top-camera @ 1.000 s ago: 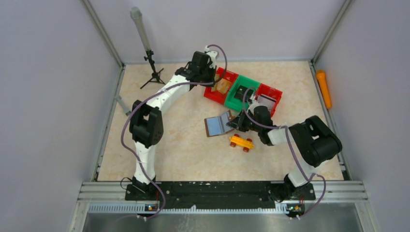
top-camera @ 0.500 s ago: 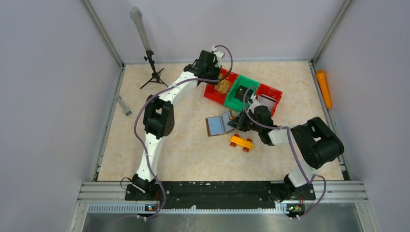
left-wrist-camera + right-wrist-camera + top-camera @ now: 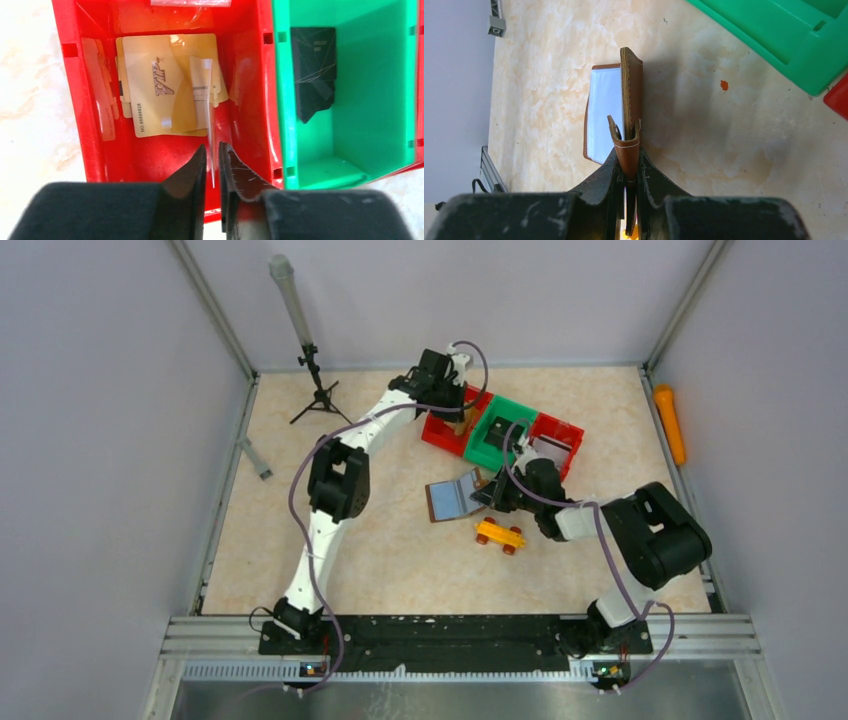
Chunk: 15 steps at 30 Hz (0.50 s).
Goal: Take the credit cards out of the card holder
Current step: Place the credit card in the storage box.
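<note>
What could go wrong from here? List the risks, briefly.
1. The left tool pinches a thin card edge-on above the red bin; it could slip early or end up leaning on the wall instead of flat on the gold cards.
2. The right tool grips only one flap of the card holder; the flap could slip free and the holder fold shut.

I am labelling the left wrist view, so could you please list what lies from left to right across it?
Going rightward: red bin (left wall) → gold cards → thin card edge-on between the left gripper's open fingers → green bin (left wall) → black card.
</note>
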Each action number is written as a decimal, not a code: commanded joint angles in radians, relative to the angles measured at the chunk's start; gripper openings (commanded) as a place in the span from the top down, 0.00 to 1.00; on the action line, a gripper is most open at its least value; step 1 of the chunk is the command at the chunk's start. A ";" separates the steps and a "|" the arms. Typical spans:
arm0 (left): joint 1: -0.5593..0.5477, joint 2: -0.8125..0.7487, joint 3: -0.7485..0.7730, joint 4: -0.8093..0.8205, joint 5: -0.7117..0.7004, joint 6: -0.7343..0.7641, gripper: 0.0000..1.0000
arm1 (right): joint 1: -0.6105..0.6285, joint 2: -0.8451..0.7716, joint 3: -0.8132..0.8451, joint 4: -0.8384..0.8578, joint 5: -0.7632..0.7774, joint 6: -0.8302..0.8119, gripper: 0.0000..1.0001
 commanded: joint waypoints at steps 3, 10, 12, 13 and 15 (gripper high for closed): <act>0.004 0.003 0.054 -0.012 -0.143 -0.012 0.55 | 0.010 -0.042 0.025 0.022 0.005 -0.022 1.00; -0.015 -0.090 -0.005 0.019 -0.267 -0.001 0.41 | 0.012 -0.049 0.029 0.015 0.008 -0.028 1.00; -0.024 -0.140 -0.049 0.040 -0.271 -0.001 0.41 | 0.015 -0.051 0.028 0.016 0.009 -0.033 1.00; -0.030 -0.166 -0.073 0.047 -0.286 -0.001 0.40 | 0.016 -0.051 0.028 0.017 0.008 -0.036 1.00; -0.044 -0.225 -0.124 0.067 -0.310 -0.005 0.40 | 0.018 -0.051 0.029 0.024 0.006 -0.040 1.00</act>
